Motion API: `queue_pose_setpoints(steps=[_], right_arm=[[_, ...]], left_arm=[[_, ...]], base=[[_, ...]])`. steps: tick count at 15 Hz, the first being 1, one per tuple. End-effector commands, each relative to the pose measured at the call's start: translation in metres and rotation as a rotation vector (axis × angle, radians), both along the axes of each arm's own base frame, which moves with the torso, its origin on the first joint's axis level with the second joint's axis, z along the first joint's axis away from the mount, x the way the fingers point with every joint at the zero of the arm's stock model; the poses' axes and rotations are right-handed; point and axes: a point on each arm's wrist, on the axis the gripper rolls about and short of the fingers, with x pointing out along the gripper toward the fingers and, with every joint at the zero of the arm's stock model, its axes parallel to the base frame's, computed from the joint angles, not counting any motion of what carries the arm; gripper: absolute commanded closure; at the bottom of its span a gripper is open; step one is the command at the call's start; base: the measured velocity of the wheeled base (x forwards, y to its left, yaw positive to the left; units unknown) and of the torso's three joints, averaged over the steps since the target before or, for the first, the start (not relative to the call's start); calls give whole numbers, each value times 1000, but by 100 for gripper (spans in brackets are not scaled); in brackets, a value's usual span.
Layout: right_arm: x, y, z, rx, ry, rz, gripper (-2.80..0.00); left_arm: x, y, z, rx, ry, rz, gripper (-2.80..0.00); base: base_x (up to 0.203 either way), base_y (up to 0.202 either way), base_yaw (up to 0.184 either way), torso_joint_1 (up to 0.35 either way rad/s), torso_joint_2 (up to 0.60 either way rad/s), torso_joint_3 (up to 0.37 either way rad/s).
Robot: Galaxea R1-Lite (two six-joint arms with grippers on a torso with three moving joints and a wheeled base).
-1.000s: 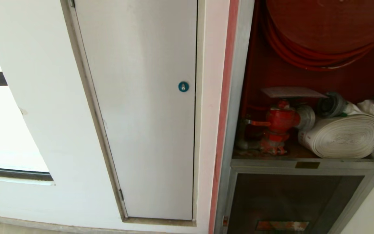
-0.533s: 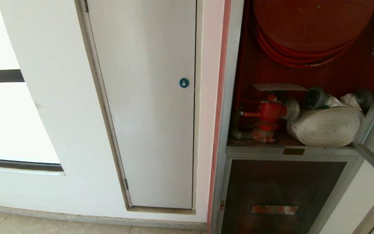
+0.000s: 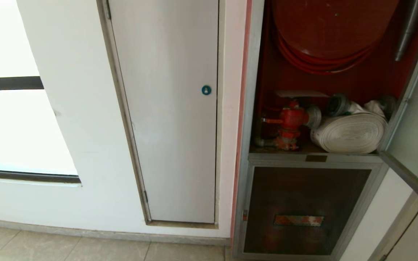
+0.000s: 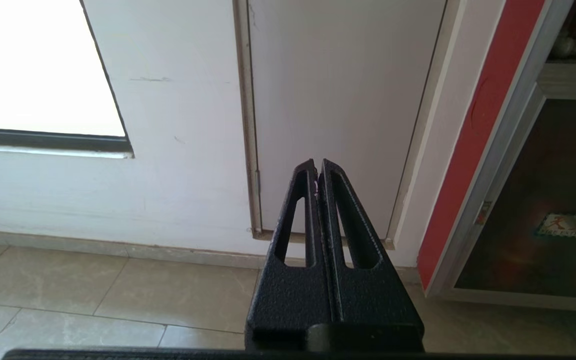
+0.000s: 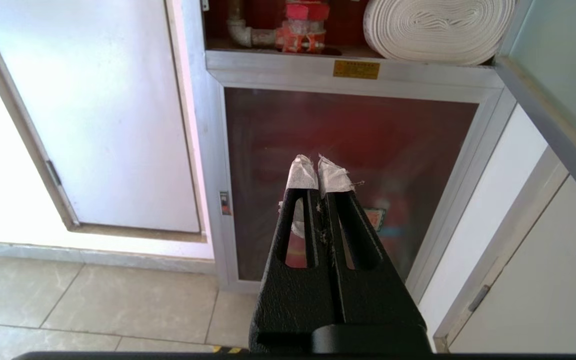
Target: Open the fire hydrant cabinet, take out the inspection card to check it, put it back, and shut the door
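Fingers pressed shut and empty on both the left gripper [image 4: 317,162] and right gripper [image 5: 318,159]; the fire hydrant cabinet [image 5: 348,67] gapes above the right fingertips, its door [image 5: 553,100] swung wide beside them, so closing it likely demands a push on that frame.

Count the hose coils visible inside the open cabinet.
2. A red hose coil hangs at the top; a white rolled hose lies on the shelf beside the red valve. More may be hidden.
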Motion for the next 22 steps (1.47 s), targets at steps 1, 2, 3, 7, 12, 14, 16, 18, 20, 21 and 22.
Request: queue_pose_setpoints(steps=[1, 2, 3, 7, 12, 14, 16, 18, 20, 21, 22], right_arm=[[0, 0, 0, -1, 0, 0, 0], [0, 0, 0, -1, 0, 0, 0], [0, 0, 0, -1, 0, 0, 0], [0, 0, 0, -1, 0, 0, 0], [0, 0, 0, -1, -1, 0, 0], [0, 0, 0, -1, 0, 0, 0], [0, 0, 0, -1, 0, 1, 0], [0, 0, 0, 0, 0, 1, 0], [0, 0, 0, -2, 0, 0, 0], [0, 0, 0, -3, 0, 0, 0], [0, 0, 0, -11, 0, 1, 0]], left_arm=[[0, 0, 0, -1, -1, 1, 0], [0, 0, 0, -1, -1, 1, 0], [0, 0, 0, -1, -1, 1, 0], [0, 0, 0, -1, -1, 1, 0], [0, 0, 0, -1, -1, 1, 0], [0, 0, 0, -1, -1, 1, 0], [0, 0, 0, -1, -1, 1, 0], [0, 0, 0, -1, -1, 1, 0], [0, 0, 0, -1, -1, 1, 0], [0, 0, 0, -1, -1, 1, 0], [0, 0, 0, -1, -1, 1, 0]], base=[[0, 0, 0, 0, 0, 0], [0, 0, 0, 0, 0, 0], [0, 0, 0, 0, 0, 0], [0, 0, 0, 0, 0, 0], [0, 0, 0, 0, 0, 0], [0, 0, 0, 0, 0, 0], [0, 0, 0, 0, 0, 0], [0, 0, 0, 0, 0, 0], [0, 0, 0, 0, 0, 0], [0, 0, 0, 0, 0, 0], [0, 0, 0, 0, 0, 0]])
